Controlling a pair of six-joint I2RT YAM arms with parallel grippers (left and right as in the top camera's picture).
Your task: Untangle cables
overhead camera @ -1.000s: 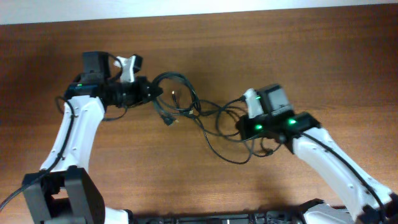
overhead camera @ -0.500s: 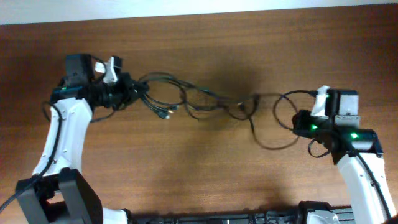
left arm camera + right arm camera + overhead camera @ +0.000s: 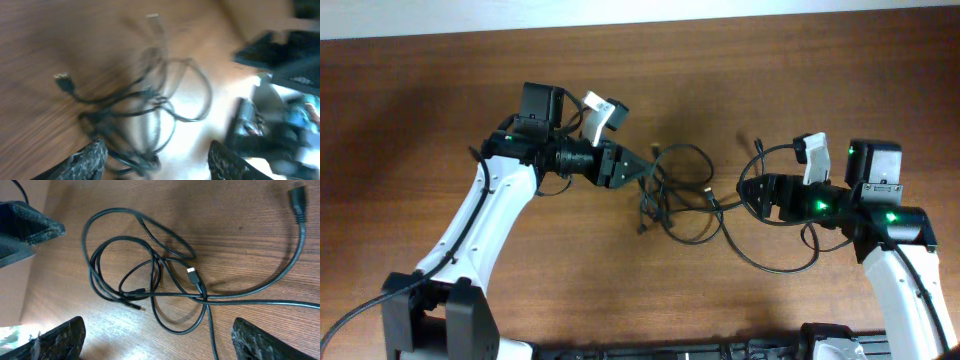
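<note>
1. Over the desk [image 3: 410, 90], seen from overhead, the cables [image 3: 658, 196] lie in one knotted heap between the two arms, and a long loop trails toward the right arm. The left claw [image 3: 642, 170] sits at the heap's left edge. The right claw [image 3: 748, 190] is just beside its right edge.
2. From the left wrist, which is blurred, the left claw's fingers [image 3: 90, 160] stand well apart with nothing pinched between them. Loops cross on the desk ahead, and a plug end [image 3: 61, 77] lies free to one side.
3. From the right wrist, the right claw is spread wide and empty. Several strands cross at a knot by a silvery plug [image 3: 192, 272].
4. The step in hand looks like choosing a hold. Each claw would do best to take a single strand near a free plug, away from the crossing. They should then draw apart slowly and low, so the loops slide out rather than tighten.
</note>
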